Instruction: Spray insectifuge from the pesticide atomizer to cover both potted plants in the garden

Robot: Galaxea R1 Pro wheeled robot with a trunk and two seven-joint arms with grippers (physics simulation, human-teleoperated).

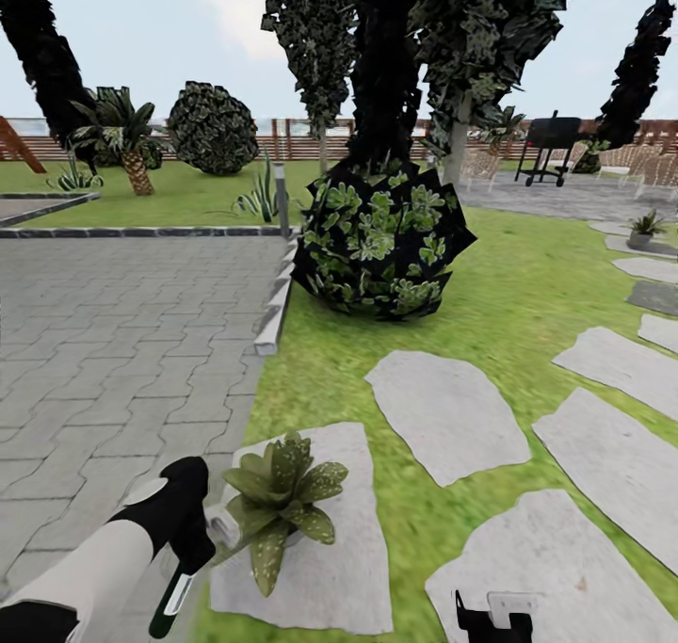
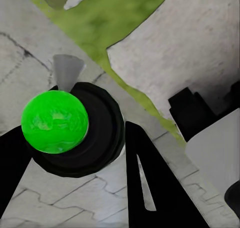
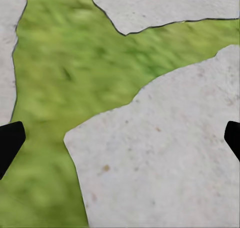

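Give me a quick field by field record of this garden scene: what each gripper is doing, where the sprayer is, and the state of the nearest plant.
left gripper: shut on the pesticide atomizer, held low beside the plant
atomizer nozzle: pale tip pointing toward the leaves
right gripper: open, nothing between the fingers, over a stepping stone
potted plant: low rosette on a grey stepping stone, whitish specks on several leaves
second potted plant: far off by the stone path
big bush: ahead on the lawn, beside the paved area

White forearm, black hand
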